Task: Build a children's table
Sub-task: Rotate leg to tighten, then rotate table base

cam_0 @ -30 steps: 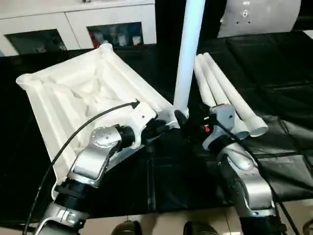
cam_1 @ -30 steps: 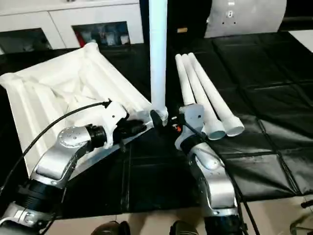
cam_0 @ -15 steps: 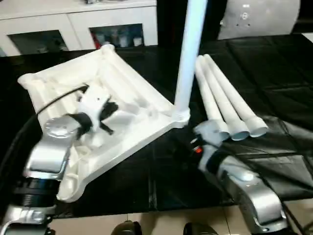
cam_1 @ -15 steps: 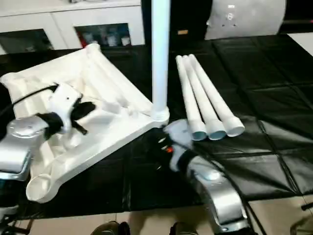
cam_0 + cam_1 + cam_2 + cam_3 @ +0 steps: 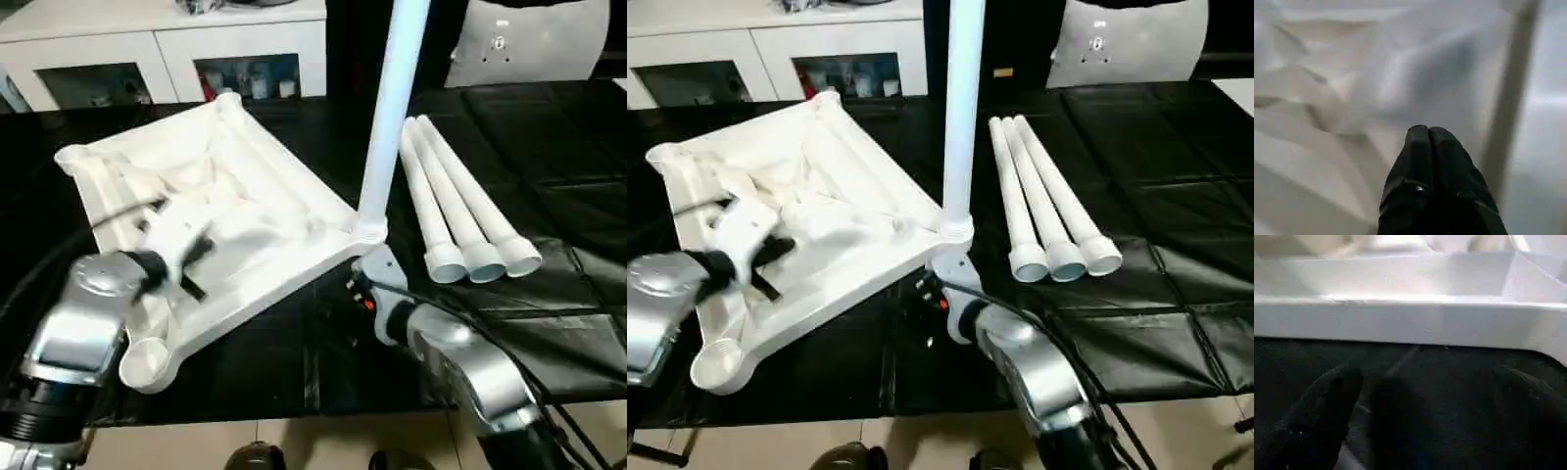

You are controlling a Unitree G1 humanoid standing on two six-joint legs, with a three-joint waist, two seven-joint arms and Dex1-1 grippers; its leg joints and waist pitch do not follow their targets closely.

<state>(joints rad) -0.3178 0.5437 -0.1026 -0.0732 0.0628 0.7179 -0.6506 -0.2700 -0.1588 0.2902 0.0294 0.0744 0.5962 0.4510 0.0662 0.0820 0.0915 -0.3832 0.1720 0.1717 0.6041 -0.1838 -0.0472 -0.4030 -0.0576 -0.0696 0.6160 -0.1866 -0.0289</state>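
The children's table top (image 5: pixel 255 196) lies upside down on the black mat, ribbed underside up. One white leg (image 5: pixel 392 108) stands upright in its near right corner socket. Three more legs (image 5: pixel 460 206) lie side by side to the right. My left gripper (image 5: pixel 191 264) hovers over the ribbed underside near the top's left end; in the left wrist view its fingers (image 5: pixel 1418 142) are pressed together, holding nothing. My right gripper (image 5: pixel 355 284) sits low on the mat just in front of the corner with the leg, open, facing the top's side wall (image 5: pixel 1410 323).
A white cabinet (image 5: pixel 176 39) with glass doors stands behind the work table. A white rounded object (image 5: pixel 534 39) is at the back right. The black quilted mat (image 5: pixel 549 147) covers the work table, whose front edge runs just below my arms.
My left gripper has drawn back from the corner with the leg to over the underside and has shut. My right gripper has dropped away from the leg's base, still open.
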